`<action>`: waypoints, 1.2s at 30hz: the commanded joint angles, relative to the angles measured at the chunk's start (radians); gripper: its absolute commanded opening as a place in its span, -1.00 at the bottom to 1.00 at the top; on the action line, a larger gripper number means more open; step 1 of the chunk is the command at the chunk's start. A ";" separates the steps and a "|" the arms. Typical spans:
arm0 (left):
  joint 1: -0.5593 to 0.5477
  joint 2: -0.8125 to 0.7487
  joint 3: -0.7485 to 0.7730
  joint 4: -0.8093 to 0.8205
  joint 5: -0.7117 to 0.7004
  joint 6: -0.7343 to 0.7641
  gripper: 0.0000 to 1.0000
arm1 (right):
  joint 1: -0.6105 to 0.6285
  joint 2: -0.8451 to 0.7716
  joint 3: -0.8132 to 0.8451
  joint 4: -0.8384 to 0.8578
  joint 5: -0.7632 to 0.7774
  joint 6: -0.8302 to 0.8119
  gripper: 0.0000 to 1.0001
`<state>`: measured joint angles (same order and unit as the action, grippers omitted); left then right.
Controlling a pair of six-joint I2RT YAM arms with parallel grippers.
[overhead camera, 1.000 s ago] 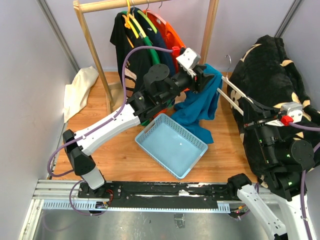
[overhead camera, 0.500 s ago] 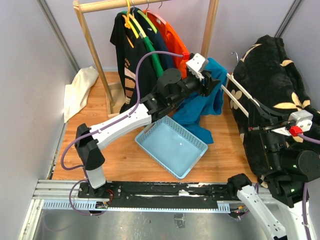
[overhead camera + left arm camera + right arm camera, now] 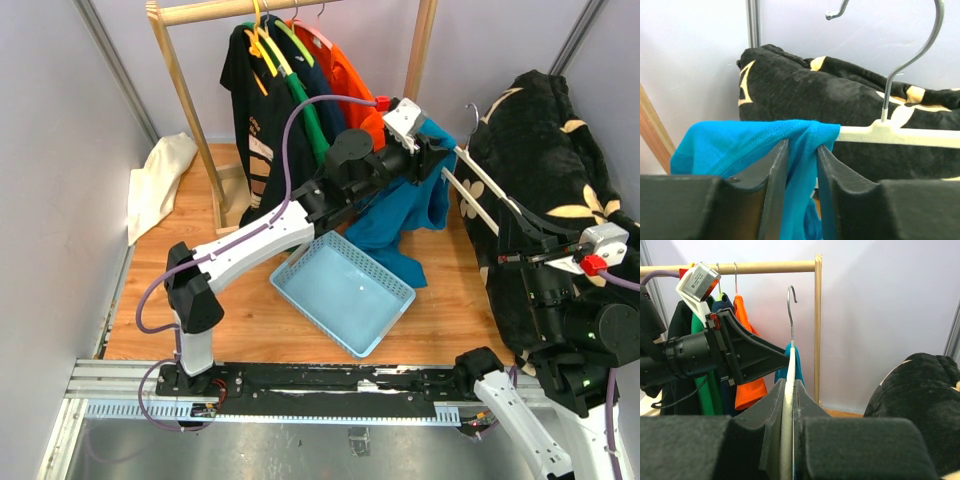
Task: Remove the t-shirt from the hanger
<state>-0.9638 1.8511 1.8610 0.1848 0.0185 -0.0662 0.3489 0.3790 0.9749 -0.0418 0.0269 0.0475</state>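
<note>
Left fingers [image 3: 775,190] are still closing on the shirt [image 3: 740,140], with a fold between them and the rest draped over the hanger [image 3: 910,136] end just to their right. Right fingers [image 3: 771,410] are clamped on the hanger arm. Not a pinch yet tbh: fabric could get yanked loose, or snagged on that end.

The table [image 3: 240,320] is carrying a blue basket [image 3: 345,290] mid-way, a cream cloth [image 3: 160,180] far left, a black bundle [image 3: 540,170] right, and the t-shirt's [image 3: 400,215] trailing hem.
</note>
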 commanded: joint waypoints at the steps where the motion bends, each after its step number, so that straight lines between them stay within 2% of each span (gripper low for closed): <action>1: -0.003 0.044 0.068 -0.004 0.025 -0.009 -0.48 | 0.020 -0.026 0.047 0.071 -0.004 -0.008 -0.98; 2: -0.002 0.053 0.081 -0.014 0.029 -0.011 -0.56 | 0.019 -0.027 0.049 0.067 -0.003 -0.009 -0.98; 5: -0.002 0.062 0.094 -0.031 0.044 -0.022 -0.58 | 0.019 -0.032 0.055 0.062 0.000 -0.014 -0.98; 6: -0.002 0.062 0.091 -0.030 0.047 -0.025 -0.66 | 0.020 -0.032 0.057 0.060 0.001 -0.015 -0.98; 8: -0.002 0.062 0.091 -0.033 0.047 -0.029 -0.93 | 0.019 -0.034 0.059 0.058 0.001 -0.017 -0.98; 9: -0.002 0.062 0.093 -0.036 0.044 -0.029 -0.98 | 0.019 -0.034 0.060 0.057 0.001 -0.018 -0.98; 14: -0.003 0.059 0.143 -0.070 -0.026 -0.004 -0.99 | 0.020 -0.045 0.061 0.032 0.004 -0.024 -0.98; 19: 0.006 0.126 0.331 -0.190 -0.153 0.063 -0.99 | 0.020 -0.066 0.091 -0.012 0.016 -0.040 -0.98; 23: 0.044 0.201 0.459 -0.248 -0.154 0.058 -0.99 | 0.020 -0.086 0.134 -0.050 0.019 -0.053 -0.98; 36: 0.157 0.269 0.513 -0.207 -0.140 -0.007 -0.99 | 0.019 -0.152 0.254 -0.174 0.037 -0.070 -0.98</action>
<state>-0.8337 2.1113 2.3360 -0.0418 -0.1059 -0.0532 0.3489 0.2600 1.1755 -0.2302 0.0460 -0.0029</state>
